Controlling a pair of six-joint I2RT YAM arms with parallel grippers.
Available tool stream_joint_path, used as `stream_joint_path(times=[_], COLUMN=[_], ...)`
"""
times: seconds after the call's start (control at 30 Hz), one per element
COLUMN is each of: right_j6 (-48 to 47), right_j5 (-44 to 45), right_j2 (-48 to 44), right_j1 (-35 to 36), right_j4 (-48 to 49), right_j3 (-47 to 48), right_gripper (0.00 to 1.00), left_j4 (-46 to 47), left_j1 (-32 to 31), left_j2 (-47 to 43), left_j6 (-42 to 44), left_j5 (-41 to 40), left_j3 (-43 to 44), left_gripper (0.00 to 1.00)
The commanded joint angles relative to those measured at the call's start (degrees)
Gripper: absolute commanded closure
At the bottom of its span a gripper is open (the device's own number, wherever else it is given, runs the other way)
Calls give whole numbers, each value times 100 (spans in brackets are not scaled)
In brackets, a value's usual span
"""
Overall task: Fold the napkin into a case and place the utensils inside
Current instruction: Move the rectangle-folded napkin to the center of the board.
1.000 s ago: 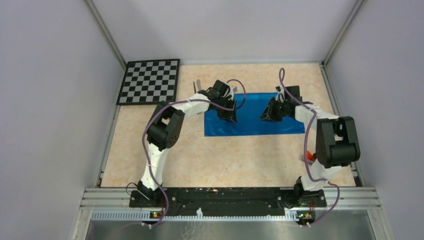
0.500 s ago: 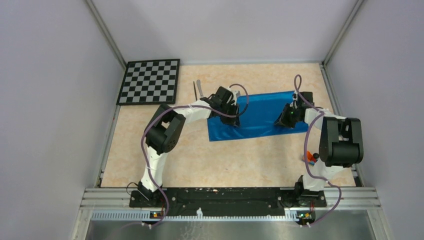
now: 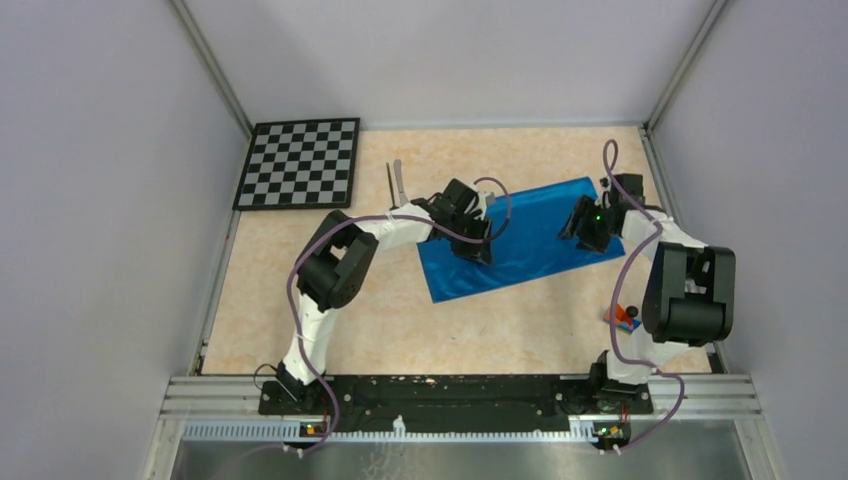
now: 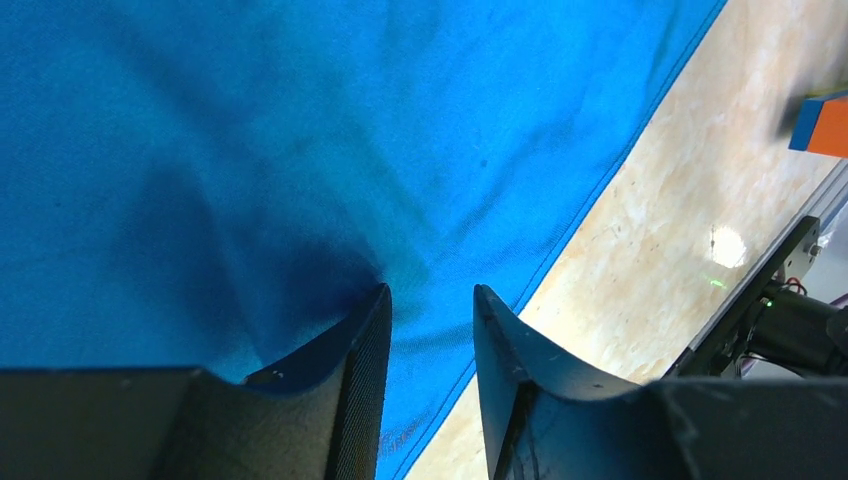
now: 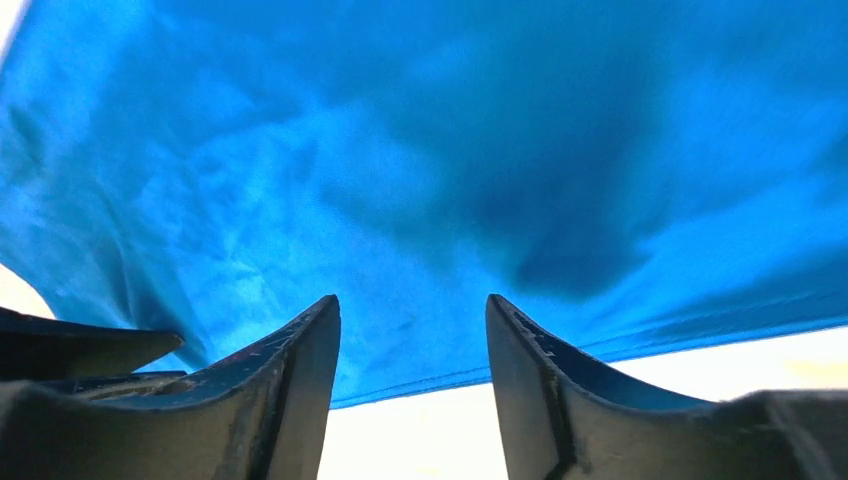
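The bright blue soft cloth napkin (image 3: 530,238) lies spread on the pale, speckled worktop (image 3: 400,320) as one long rectangle. It is skewed, so its right end sits farther from my bases than its left end. Whether it is layered cannot be told.

My left end effector (image 3: 479,252) is down on the left part of the napkin. In the left wrist view its black fingers (image 4: 365,340) stand slightly apart, with blue cloth (image 4: 300,150) showing through the narrow gap. Creases run toward the fingertips, and a dark pucker sits against the left one. The cloth's hemmed edge runs diagonally beside them, with bare worktop beyond it.

My right end effector (image 3: 583,226) is down on the right part of the napkin, well apart from the left one. In the right wrist view its fingers (image 5: 310,380) are wider apart, nothing is clamped between them, and the rumpled cloth (image 5: 450,150) fills the frame above a strip of worktop.

The thin dark fork (image 3: 390,184) and pale grey knife (image 3: 399,179) lie side by side off the cloth, near its far left corner. They sit between the napkin and the black-and-white checkerboard panel (image 3: 298,163) in the far left corner. A small orange-and-blue block (image 3: 625,318) sits by my right arm's base.
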Motion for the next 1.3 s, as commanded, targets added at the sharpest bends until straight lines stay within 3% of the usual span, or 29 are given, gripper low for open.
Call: stream_joint_path(times=[0.0,0.2,0.33,0.53,0.67,0.83,1.27], right_j6=[-545,-1663,-2118,-1787,-1724,-2161,-2094], right_j5=[348,280,674,1042,1366,984,1800], right_j2=[-109,1064,1537,1372,947,1264,1670], right_j1=[-49,-78,-77,37,90,194,652], right_j4=[-472,-1531,-2000,-1898,-1731,-2056,-1751], right_j3=[1134,2618,3015,2444,1951,2176,1849], right_gripper=[37,33,33,34,34,36,37], left_j4=[-622,-759,-702,-18,86,97,133], left_j1=[340,730,794,713,728,759,770], left_j2=[9,68,-116,-774,-1059,-1110,-995], left_j6=[336,540,605,311,337,349,326], left_j5=[-72,311,554,1022,873,800,860], left_j3=[45,-463,-907,-2131,-2521,-2528,-2441], left_gripper=[57,57,57,58,58,58,57])
